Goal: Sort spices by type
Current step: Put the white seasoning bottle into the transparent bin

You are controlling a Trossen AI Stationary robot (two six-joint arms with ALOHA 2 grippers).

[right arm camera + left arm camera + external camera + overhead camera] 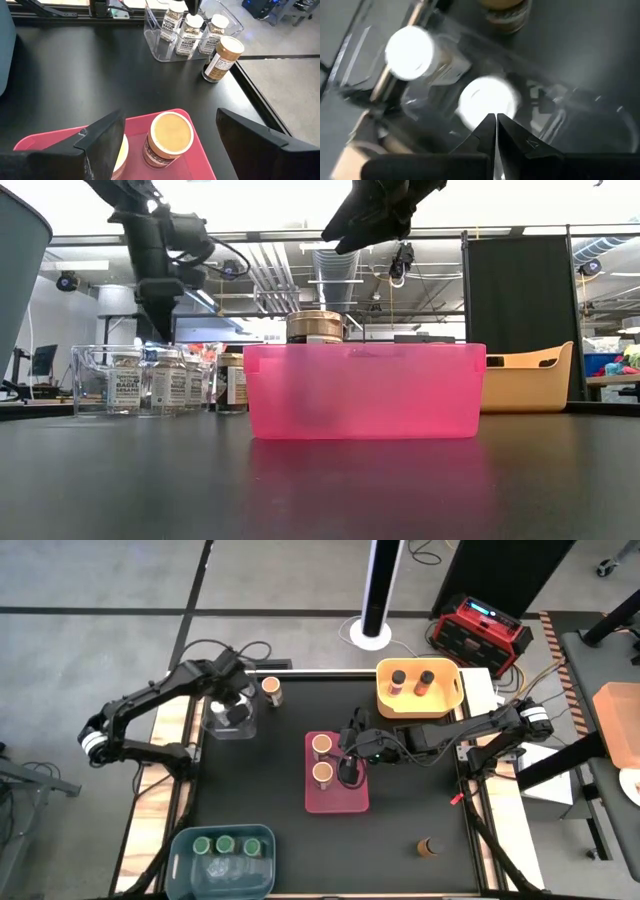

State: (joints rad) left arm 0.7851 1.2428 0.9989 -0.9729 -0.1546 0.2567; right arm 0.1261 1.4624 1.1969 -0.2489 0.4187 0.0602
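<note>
A workshop with a grey floor surrounds the black surface (400, 830), and bins are spread across it. The right pincer (167, 135) hangs with its fingers spread wide over the pink bin (337, 802), an orange-lidded jar (169, 140) standing directly beneath it and a second one (322, 773) just beside that in the same bin. The open jaws and the seated jar read as a drop already made here, or a grasp about to begin; the frames don't settle which. Across the surface, the left pincer (496, 131) has its fingers pressed together, tips poised just above a white-lidded jar (489, 99) in the clear bin (216, 726); another white lid (410, 46) sits just beyond. Outside that bin's wall, near the left pincer, one orange-lidded stray (271, 690) waits, and a brown-lidded jar (429, 846) stands alone, well apart from the right pincer. Dark-lidded jars fill the yellow bin (385, 690), green ones the blue bin (186, 850). The likely next move is fetching a stray and carrying it to its matching bin, which calls for open jaws brought squarely down around the lid.
</note>
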